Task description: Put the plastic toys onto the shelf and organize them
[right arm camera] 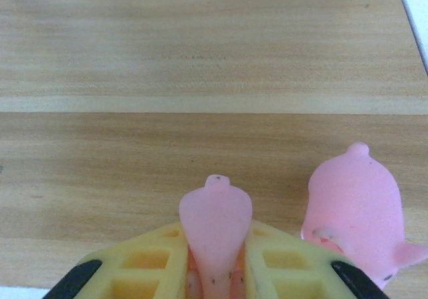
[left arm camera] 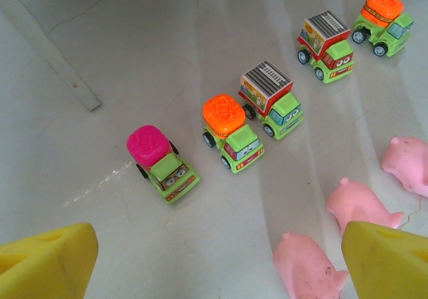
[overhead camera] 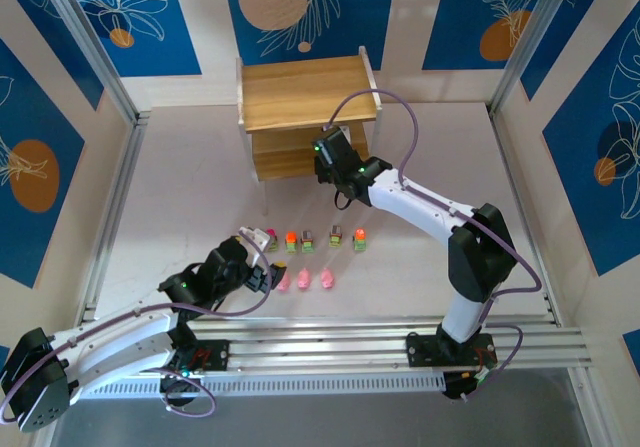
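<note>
right wrist, pig (right arm camera: 215, 215) clamped, second pig (right arm camera: 358, 202) beside

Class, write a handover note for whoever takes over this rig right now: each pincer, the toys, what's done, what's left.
Left pincer: open, over toys on the table, holding nothing.
Right pincer: shut on a pink pig at the shelf.
Done: one pig stands on the shelf board.
Left: set down the held pig; three pigs and five trucks wait on the table.
</note>
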{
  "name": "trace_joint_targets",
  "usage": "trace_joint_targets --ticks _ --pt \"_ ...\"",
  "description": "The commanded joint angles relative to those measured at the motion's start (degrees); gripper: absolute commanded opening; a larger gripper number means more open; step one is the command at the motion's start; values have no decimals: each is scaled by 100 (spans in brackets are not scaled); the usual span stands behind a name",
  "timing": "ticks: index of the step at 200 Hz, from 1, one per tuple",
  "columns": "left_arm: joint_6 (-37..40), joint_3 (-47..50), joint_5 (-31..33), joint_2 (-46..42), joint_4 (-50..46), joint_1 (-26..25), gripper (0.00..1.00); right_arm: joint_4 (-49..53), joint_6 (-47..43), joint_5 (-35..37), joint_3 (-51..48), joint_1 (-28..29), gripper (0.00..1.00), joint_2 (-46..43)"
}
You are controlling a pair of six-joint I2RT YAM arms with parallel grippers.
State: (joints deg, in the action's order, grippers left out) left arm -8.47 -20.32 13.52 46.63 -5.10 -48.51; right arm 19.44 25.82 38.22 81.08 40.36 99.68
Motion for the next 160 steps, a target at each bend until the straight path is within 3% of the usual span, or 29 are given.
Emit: trace_joint_targets --ticks 1,67,160 --pt "83 -92 -6 -14 133 -53 94 -505 142 307 -97 -19 21 52" --pt "85 -93 -24 -12 134 -53 94 -513 178 532 -86 -28 23 212" --pt "92 -93 -33 -2 141 -58 94 -643 124 485 -299 -15 35 21"
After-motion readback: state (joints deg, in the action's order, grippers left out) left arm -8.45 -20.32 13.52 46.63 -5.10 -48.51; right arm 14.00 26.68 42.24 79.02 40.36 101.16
